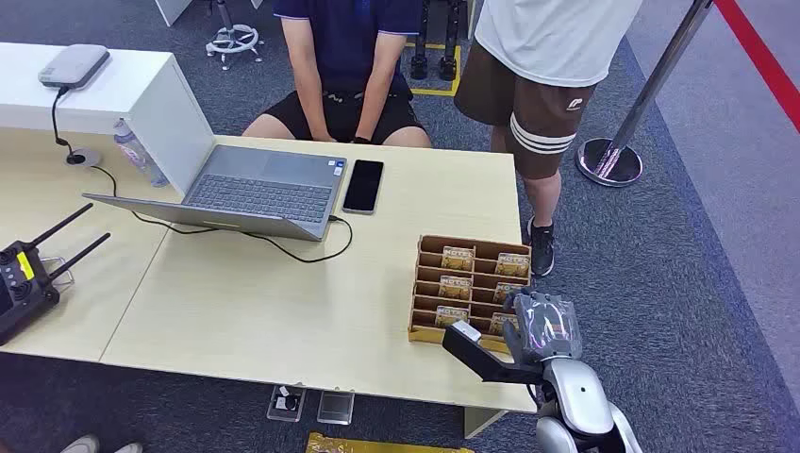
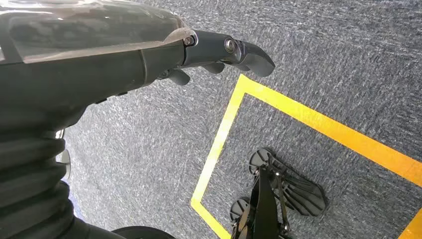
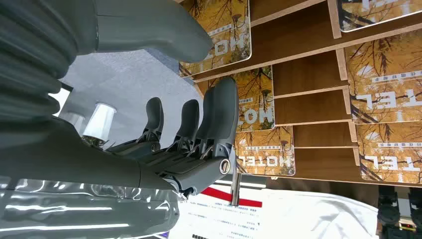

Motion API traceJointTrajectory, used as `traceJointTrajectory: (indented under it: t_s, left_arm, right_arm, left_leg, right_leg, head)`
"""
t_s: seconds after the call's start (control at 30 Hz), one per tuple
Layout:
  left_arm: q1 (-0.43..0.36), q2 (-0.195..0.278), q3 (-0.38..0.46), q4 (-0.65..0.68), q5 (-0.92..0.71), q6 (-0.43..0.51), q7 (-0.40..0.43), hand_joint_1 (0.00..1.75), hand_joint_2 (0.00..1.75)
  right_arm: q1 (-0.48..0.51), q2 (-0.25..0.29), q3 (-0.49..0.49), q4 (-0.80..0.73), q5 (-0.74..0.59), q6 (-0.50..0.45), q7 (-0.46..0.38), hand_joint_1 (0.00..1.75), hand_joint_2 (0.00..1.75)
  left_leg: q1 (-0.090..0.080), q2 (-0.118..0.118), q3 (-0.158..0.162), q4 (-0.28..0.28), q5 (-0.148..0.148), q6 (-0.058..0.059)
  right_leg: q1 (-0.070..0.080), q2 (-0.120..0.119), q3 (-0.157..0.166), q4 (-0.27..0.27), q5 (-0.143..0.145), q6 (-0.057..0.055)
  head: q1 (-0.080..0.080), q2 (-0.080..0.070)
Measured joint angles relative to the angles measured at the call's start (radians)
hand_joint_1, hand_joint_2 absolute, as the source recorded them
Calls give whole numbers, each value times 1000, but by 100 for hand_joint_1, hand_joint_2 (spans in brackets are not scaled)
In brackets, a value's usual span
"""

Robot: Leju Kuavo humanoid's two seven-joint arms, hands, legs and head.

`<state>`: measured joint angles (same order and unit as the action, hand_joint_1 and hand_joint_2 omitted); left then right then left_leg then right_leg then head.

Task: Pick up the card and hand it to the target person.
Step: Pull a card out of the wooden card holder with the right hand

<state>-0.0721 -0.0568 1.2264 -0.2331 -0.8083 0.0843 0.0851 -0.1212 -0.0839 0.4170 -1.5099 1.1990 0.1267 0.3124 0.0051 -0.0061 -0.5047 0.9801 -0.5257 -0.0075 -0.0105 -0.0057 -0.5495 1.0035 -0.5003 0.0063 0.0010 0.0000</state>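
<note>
Right robot hand (image 1: pixel 545 326) sits at the 5 o'clock corner of the surface (image 1: pixel 283 302), over the near right end of the card rack (image 1: pixel 472 286), wrist camera mount sticking out toward 9 o'clock. In the right wrist view its fingers (image 3: pixel 219 117) are spread and half curled just in front of the rack with nothing between them: released, not grasping. Whether a fingertip touches a card, can't tell.

Cards (image 1: pixel 458 256) stand in the rack's slots, yellow-brown print with "HOTEL" lettering; rack is at 4 o'clock on the surface. Near row is partly hidden behind the hand in the head view. Wrist view crops the cards (image 3: pixel 383 82) at the frame edges.

Left robot hand (image 2: pixel 226 52) shows in the left wrist view over grey carpet with a yellow tape line (image 2: pixel 318 124). Nearest finger stretched out nearly straight, only dark tips of the others visible, so the hand's full state can't be told.

Seated person (image 1: pixel 344 66) at 12 o'clock behind the surface, head cut off by the frame. Standing person (image 1: pixel 542 75) at 1 o'clock in white shirt and brown shorts, also cropped above the torso.

Laptop (image 1: pixel 255 189) open at 11 o'clock, phone (image 1: pixel 363 185) just beside it on the 3 o'clock side. Black controller (image 1: pixel 24 278) with antennas at 9 o'clock, partly cut off.
</note>
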Motion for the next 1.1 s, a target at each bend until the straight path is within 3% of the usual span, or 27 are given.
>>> traceJointTrajectory:
  t_s: [0.37,0.8,1.1]
  left_arm:
    - [0,0,1,0,0,0,0,0,175]
    - [0,0,1,0,0,0,3,0,175]
    - [0,0,2,0,0,0,8,0,175]
  right_arm:
    - [2,0,0,0,0,3,0,92,175]
    - [5,0,-6,1,1,5,0,108,175]
    - [6,0,-6,3,1,7,0,100,175]
  left_leg:
    - [0,0,0,0,0,0]
    - [0,0,0,0,0,0]
    - [0,0,0,0,0,0]
  right_leg:
    - [0,0,0,0,0,0]
    - [0,0,0,0,0,0]
    - [0,0,0,0,0,0]
  head:
    - [0,0]
    - [0,0]
    - [0,0]
